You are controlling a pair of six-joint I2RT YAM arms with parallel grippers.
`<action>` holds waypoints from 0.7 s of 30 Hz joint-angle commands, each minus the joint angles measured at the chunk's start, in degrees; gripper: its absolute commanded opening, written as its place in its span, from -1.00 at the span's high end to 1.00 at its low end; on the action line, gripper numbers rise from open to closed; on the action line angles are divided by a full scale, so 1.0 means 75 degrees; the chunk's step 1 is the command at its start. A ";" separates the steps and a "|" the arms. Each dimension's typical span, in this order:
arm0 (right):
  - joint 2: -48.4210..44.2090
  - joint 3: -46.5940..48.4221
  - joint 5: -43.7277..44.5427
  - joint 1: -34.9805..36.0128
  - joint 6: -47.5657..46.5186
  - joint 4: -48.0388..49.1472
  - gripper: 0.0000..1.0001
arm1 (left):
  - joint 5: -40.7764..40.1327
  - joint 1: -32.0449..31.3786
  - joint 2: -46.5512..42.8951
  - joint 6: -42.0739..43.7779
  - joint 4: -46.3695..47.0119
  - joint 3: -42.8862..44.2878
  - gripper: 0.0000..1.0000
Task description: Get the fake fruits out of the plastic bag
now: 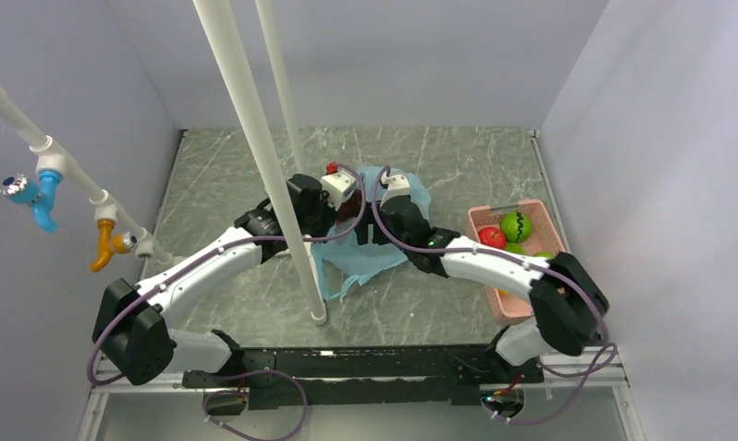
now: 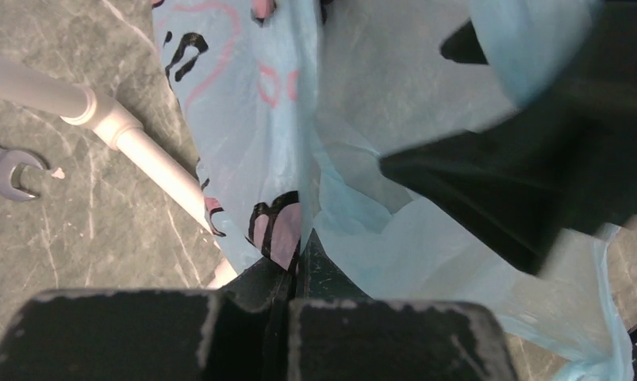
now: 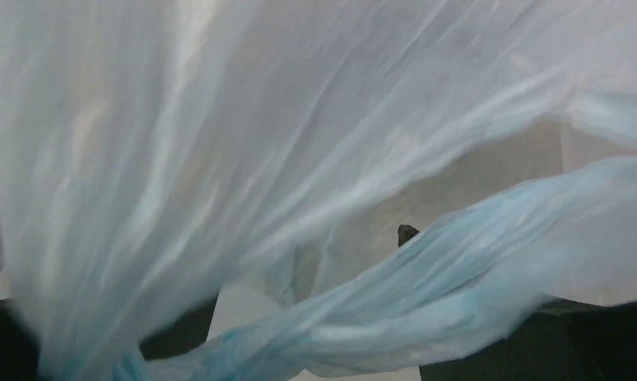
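some of the fake fruits [image 1: 516, 226] already sit in the pink tray [image 1: 528, 206] on the right side of the table [image 1: 218, 184]: a red one [image 1: 491, 237] and a few green ones. so part of the job looks done. the plastic bag [image 1: 365, 257] lies crumpled in the middle of the table, between the two arms and right beside the white pole [image 1: 296, 239]. i cannot see inside it, so i cannot tell if more fruit is in there. if there is, it has to come out and the bag has to end up with nothing in it. both arms reach far out from the near edge and meet over the top of the bag, very close to each other. the left hand [image 1: 339, 195] comes in from the left, and in its own view its two fingers are pressed together with a fold of the thin blue bag [image 2: 243, 119] pinched between them, so it holds the bag. the right hand [image 1: 394, 191] comes in from the right and points down into the bag. its own view is filled with blurry, see-through bag [image 3: 220, 159], so the fingers are hidden and i cannot tell if they are apart or together, or if they have any fruit. a small wrench [image 2: 9, 171] lies on the table off to the side, near the pole.
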 commanded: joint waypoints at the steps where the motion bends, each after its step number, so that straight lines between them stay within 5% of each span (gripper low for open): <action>1: 0.0844 0.0264 0.0845 -0.0161 0.0143 0.1562 -0.60 | 0.0260 -0.0097 0.0257 0.0034 0.0071 0.0349 1.00; 7: 0.2175 0.0756 0.1492 -0.0369 0.0285 0.2347 -0.83 | 0.0347 -0.0100 0.0686 -0.0054 -0.0038 0.0605 1.00; 16: 0.3517 0.1158 0.1170 -0.0998 0.2171 0.3425 -0.98 | 0.0395 -0.0105 0.1195 -0.0096 -0.0119 0.0872 1.00; 21: 0.4260 0.2306 0.2157 -0.1076 0.3656 0.1739 -0.98 | 0.0350 -0.0107 0.1286 -0.0090 -0.0079 0.0926 1.00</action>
